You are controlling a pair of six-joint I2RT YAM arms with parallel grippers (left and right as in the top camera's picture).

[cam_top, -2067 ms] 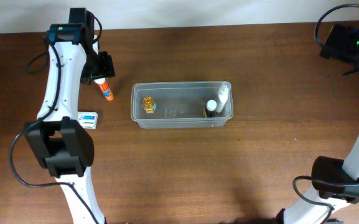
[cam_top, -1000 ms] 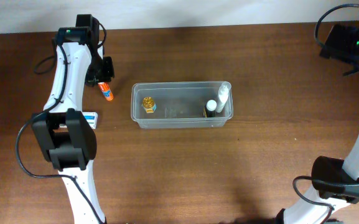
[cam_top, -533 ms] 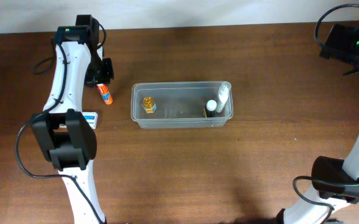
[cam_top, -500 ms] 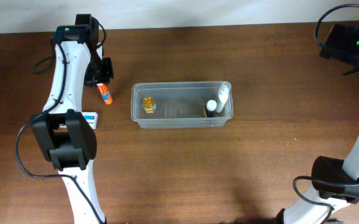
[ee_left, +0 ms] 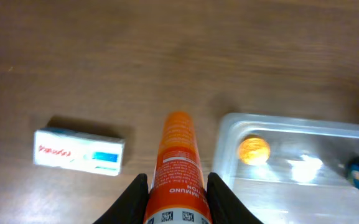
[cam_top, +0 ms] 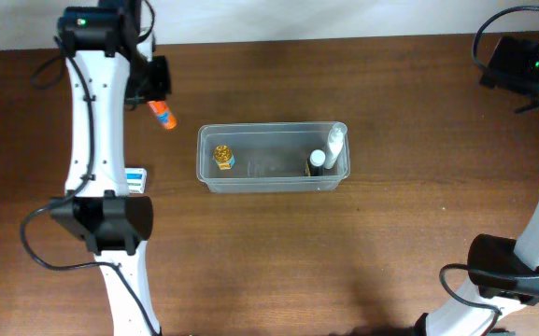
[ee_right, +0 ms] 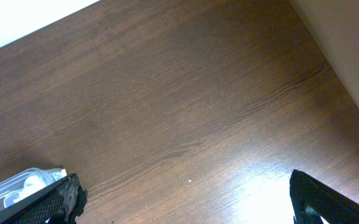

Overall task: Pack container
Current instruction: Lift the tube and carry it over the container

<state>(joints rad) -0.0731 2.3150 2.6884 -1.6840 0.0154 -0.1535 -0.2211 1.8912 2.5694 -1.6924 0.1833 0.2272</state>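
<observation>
The container [cam_top: 207,175] is a clear rectangular tub at mid-table, holding a gold-capped bottle [cam_top: 222,156], a white tube [cam_top: 333,143] and a dark bottle [cam_top: 315,163]. My left gripper [cam_top: 155,99] is shut on an orange tube [cam_top: 163,116], held in the air to the left of the tub. In the left wrist view the orange tube [ee_left: 179,152] sits between the black fingers of the left gripper [ee_left: 178,190], pointing beside the container's near end [ee_left: 224,158]. My right gripper [ee_right: 195,205] is open and empty over bare table at the far right.
A small white box with blue print [cam_top: 134,178] lies on the table left of the tub, below the raised tube; the same box [ee_left: 79,152] shows in the left wrist view. The tub's corner [ee_right: 17,185] shows by the right gripper's left finger.
My left arm has risen and drawn back with the orange tube, which has left the table by the tub's left end. The right arm has not moved.
</observation>
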